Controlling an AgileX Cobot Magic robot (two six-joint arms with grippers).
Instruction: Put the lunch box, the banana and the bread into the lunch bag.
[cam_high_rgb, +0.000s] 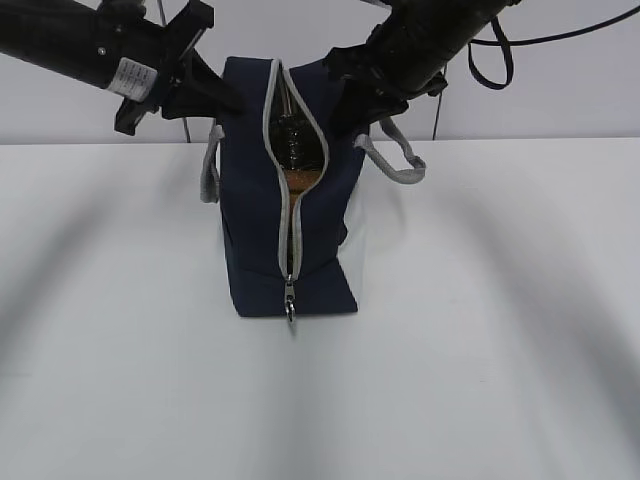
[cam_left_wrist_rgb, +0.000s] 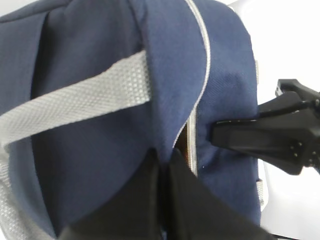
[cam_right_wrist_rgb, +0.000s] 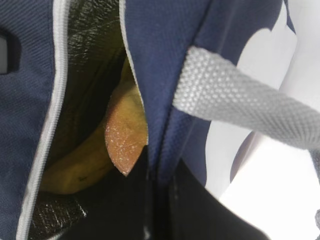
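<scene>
The navy lunch bag (cam_high_rgb: 255, 230) stands upright on the white table, its grey zipper open along the top and its ring pull (cam_high_rgb: 290, 312) hanging low at the front. My left gripper (cam_high_rgb: 228, 97) is shut on the bag's fabric left of the opening, as the left wrist view (cam_left_wrist_rgb: 162, 162) shows. My right gripper (cam_high_rgb: 345, 108) is shut on the fabric edge right of the opening, as the right wrist view (cam_right_wrist_rgb: 160, 172) shows. Inside lie the golden-brown bread (cam_right_wrist_rgb: 125, 137) and the yellow banana (cam_right_wrist_rgb: 75, 172). The bread shows through the gap (cam_high_rgb: 300, 178). The lunch box is hidden.
Grey strap handles hang at both sides of the bag (cam_high_rgb: 400, 160) (cam_high_rgb: 210, 175). The white table (cam_high_rgb: 500, 330) spreads all round the bag, with a pale wall behind. The right gripper's finger (cam_left_wrist_rgb: 250, 135) shows in the left wrist view.
</scene>
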